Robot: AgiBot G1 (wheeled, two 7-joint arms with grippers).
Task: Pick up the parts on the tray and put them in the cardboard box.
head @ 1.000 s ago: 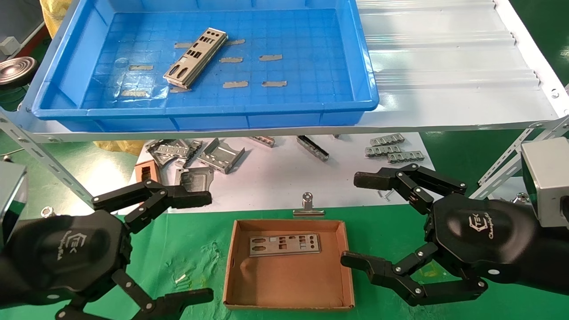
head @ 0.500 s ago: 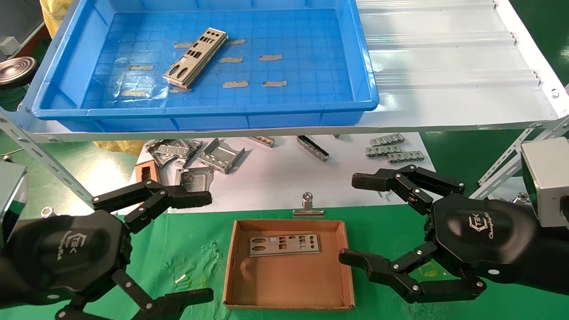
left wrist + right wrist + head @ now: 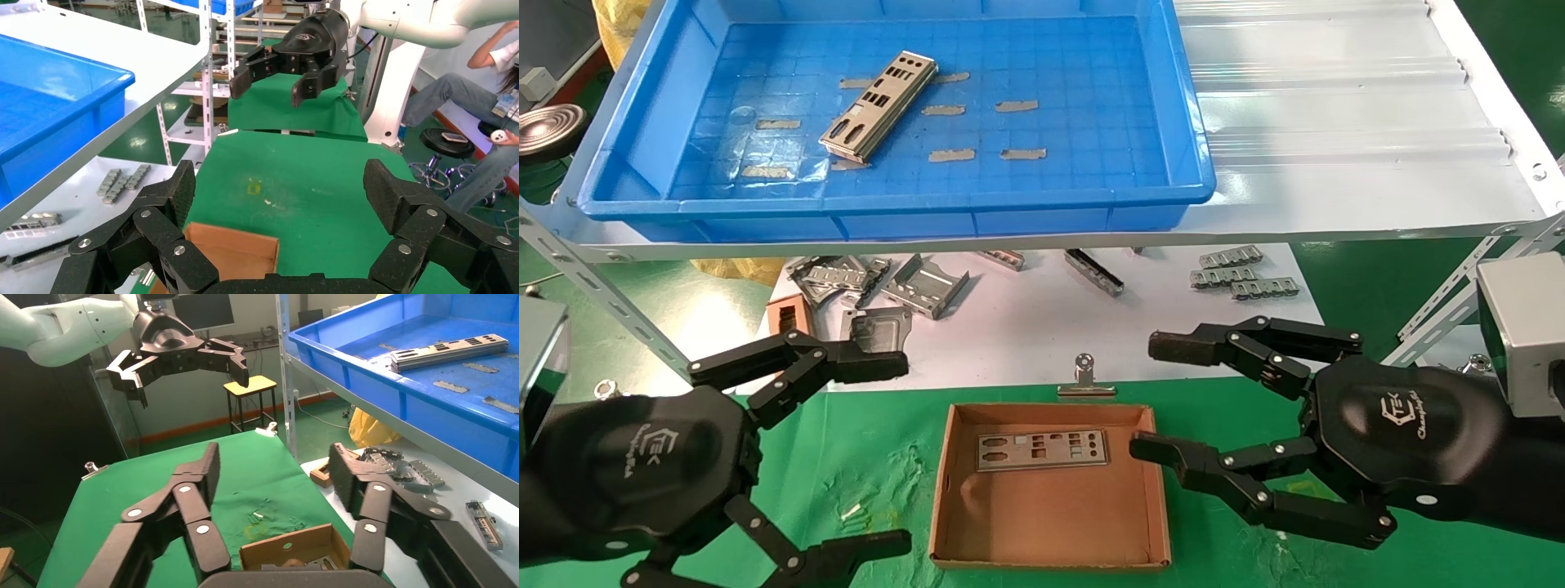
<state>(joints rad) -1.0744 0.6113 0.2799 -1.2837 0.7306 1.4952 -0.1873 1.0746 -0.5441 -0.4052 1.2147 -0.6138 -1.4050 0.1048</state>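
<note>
A stack of silver punched parts (image 3: 877, 106) lies slanted in the blue tray (image 3: 895, 198) on the upper shelf; it also shows in the right wrist view as parts (image 3: 450, 349). One more part (image 3: 1042, 449) lies flat at the back of the cardboard box (image 3: 1050, 518) on the green mat. My right gripper (image 3: 1152, 398) is open and empty, its lower fingertip over the box's right wall. Beyond that gripper (image 3: 275, 471) the right wrist view shows the box (image 3: 287, 548) below. My left gripper (image 3: 899, 453) hangs open and empty, left of the box.
Bent grey brackets (image 3: 923, 286), ridged strips (image 3: 1238, 278) and a small brown box (image 3: 789, 314) lie on the white sheet under the shelf. A binder clip (image 3: 1084, 377) sits behind the cardboard box. Angled shelf struts (image 3: 601, 302) stand at both sides.
My right gripper has stayed in place beside the cardboard box and its fingers have drawn somewhat closer together. The left arm and the parts have not moved.
</note>
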